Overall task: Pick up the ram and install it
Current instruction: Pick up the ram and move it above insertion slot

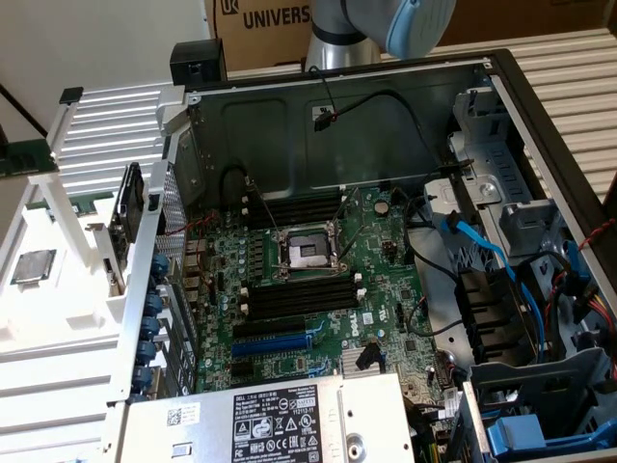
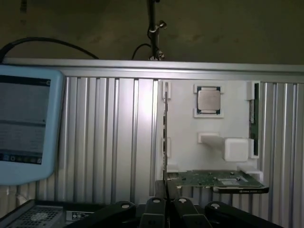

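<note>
Exterior view first: the robot arm [image 1: 386, 24] hangs over the back of the open computer case [image 1: 540, 106], and the ram [image 1: 24, 159] is nowhere near the motherboard [image 1: 318, 318]. It's held by the gripper above the white holder [image 1: 58, 318] at the exterior view's left, well apart from the black memory slots [image 1: 299, 294]. We judge the pickup is already made. Loose black cables [image 1: 405, 106] and a blue cable [image 1: 482, 251] crowd the case near the CPU socket [image 1: 304, 253]. Over to the wrist view: the gripper [image 2: 167, 209] is clenched on the ram, fingers [image 2: 154, 206] drawn together. A thin board [image 2: 165, 133] stands on edge in line with them, and a green strip [image 2: 255, 118] lines the holder's other side; the thin board is our stick. To do this well, we'd keep the jaws firm on the stick. Watch the expansion card [image 2: 218, 180] just ahead of the fingers, the processor chip [image 2: 209, 99] beyond it, and the teach pendant [image 2: 23, 128] off to one side.
</note>
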Robot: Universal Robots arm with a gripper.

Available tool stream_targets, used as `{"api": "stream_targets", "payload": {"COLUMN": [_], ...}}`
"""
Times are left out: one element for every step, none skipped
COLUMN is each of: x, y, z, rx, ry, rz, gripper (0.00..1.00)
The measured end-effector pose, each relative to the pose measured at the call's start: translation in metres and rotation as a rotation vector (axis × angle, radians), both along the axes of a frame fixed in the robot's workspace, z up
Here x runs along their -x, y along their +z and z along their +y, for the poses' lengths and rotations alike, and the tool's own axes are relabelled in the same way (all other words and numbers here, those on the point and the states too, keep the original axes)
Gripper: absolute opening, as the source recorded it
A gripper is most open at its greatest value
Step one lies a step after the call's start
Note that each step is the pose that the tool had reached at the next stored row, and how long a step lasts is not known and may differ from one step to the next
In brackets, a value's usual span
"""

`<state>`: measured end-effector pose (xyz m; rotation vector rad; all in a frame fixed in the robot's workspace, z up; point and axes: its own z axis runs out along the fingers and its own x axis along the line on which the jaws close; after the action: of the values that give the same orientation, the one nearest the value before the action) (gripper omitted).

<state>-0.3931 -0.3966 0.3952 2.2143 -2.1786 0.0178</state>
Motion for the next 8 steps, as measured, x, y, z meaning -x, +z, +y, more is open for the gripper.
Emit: {"api": "stream_targets", "payload": {"x": [-0.004, -0.009, -0.013, -0.018, -0.022, -0.027, -0.031, -0.036], "y": [0.0012, 0.0025, 0.0041, 0.0058, 0.0078, 0.0096, 0.0113, 0.0129], "z": [0.0, 0.0, 0.0, 0.0, 0.0, 0.0, 0.0, 0.0], "rx": [0.0001, 0.0001, 0.0, 0.0, 0.0001, 0.0, 0.0, 0.0], "ry": [0.0, 0.0, 0.0, 0.0, 0.0, 0.0, 0.0, 0.0], "rz": [0.0, -0.0001, -0.0001, -0.0001, 0.0001, 0.0, 0.0, -0.0001], "gripper": [0.13, 0.13, 0.13, 0.13, 0.13, 0.13, 0.13, 0.13]}}
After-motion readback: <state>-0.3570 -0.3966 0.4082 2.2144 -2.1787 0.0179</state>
